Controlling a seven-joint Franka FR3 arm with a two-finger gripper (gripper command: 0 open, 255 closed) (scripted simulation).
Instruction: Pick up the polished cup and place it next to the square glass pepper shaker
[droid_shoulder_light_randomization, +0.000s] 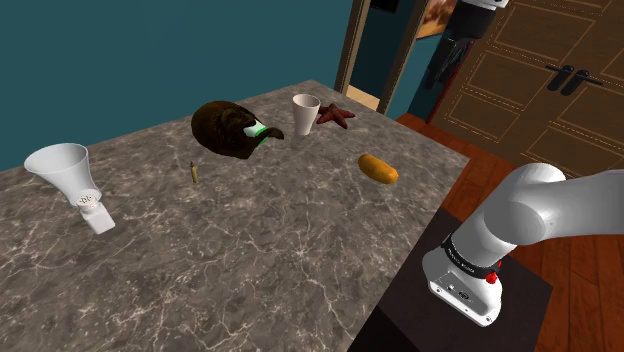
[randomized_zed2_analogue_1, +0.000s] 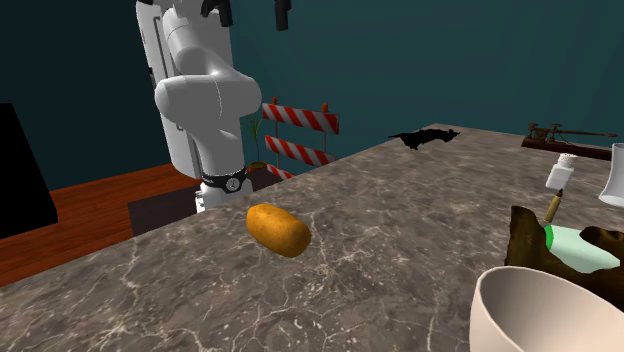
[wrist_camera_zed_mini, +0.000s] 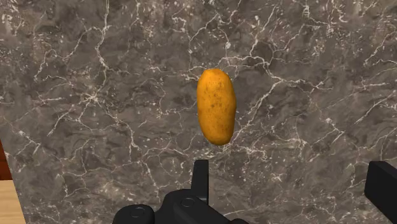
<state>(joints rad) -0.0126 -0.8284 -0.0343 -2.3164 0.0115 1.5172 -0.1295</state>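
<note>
The cup (droid_shoulder_light_randomization: 306, 112) is a plain white tapered cup standing upright near the table's far edge; in the second exterior view its rim (randomized_zed2_analogue_1: 545, 310) fills the lower right corner. The pepper shaker (droid_shoulder_light_randomization: 97, 214) is a small white block lying at the shoulder view's left, and stands small at the far right as the shaker (randomized_zed2_analogue_1: 560, 172). My gripper (droid_shoulder_light_randomization: 447, 58) hangs high above the table's stand-side part, far from both. Its fingers (wrist_camera_zed_mini: 200, 177) stand wide apart with nothing between them, an orange potato (wrist_camera_zed_mini: 215, 105) on the marble below. The gripper (randomized_zed2_analogue_1: 250, 12) shows at the top edge.
On the marble table (droid_shoulder_light_randomization: 260, 260) lie the potato (droid_shoulder_light_randomization: 378, 168), a brown furry lump with a green-white part (droid_shoulder_light_randomization: 232, 128), a red starfish shape (droid_shoulder_light_randomization: 336, 115), a small brown stick (droid_shoulder_light_randomization: 194, 172) and a white funnel-shaped thing (droid_shoulder_light_randomization: 58, 166) beside the shaker. A striped barrier (randomized_zed2_analogue_1: 300, 135) stands behind the arm.
</note>
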